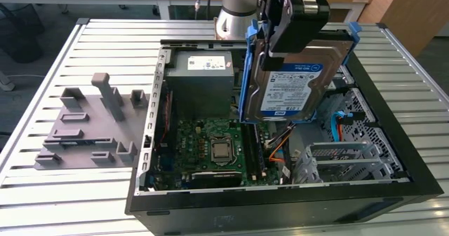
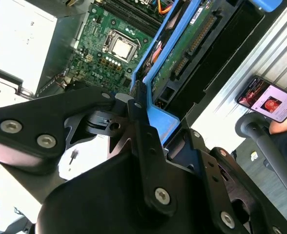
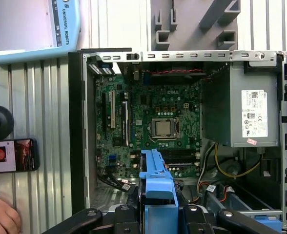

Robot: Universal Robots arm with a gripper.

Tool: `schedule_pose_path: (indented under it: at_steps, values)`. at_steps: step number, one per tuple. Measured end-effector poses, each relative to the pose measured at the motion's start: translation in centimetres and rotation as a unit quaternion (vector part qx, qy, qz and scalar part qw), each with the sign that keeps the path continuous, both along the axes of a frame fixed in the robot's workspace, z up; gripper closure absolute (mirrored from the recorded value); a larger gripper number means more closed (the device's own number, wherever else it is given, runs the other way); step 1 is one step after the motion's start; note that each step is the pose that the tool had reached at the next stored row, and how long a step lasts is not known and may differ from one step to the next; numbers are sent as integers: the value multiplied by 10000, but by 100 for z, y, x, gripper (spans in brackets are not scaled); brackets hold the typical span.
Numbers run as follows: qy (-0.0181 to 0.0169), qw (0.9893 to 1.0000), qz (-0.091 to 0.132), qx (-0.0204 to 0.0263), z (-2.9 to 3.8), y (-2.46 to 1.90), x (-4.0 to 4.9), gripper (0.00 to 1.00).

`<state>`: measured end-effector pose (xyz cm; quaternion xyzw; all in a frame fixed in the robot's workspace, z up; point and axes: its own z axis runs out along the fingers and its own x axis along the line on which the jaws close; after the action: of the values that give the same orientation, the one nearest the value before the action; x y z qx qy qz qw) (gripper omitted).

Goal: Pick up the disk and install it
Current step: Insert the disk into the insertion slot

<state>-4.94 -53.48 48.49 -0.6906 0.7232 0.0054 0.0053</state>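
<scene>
The disk [image 1: 291, 86], a silver hard drive with a white-and-blue label in a blue bracket, hangs upright and slightly tilted above the open computer case [image 1: 281, 199]. My gripper [image 1: 281, 52] is shut on the disk's upper end from above. In the second wrist view, the black fingers [image 2: 139, 114] clamp the blue bracket, with the green motherboard beyond them. The bracket's edge [image 3: 158, 187] stands over the motherboard [image 3: 153, 126] in the first wrist view.
Inside the case are a grey power-supply box [image 1: 200, 75], the motherboard [image 1: 210, 146] and a metal drive cage [image 1: 350, 160] with blue tabs. A grey fixture plate [image 1: 91, 125] lies at the exterior view's left. A phone [image 3: 11, 155] and a hand [image 3: 2, 217] are beside the case.
</scene>
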Motion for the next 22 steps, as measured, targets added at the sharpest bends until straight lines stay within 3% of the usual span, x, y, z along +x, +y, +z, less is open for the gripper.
schedule_pose_path:
  at_steps: [4,9,14,22]
  values:
    - [0,10000,-1,29,-15,-109,0,64]
    - [5,9999,-1,116,-40,-145,62,64]
    - [6,9999,-1,119,-70,-236,85,64]
    - [6,9999,0,118,-76,-242,85,64]
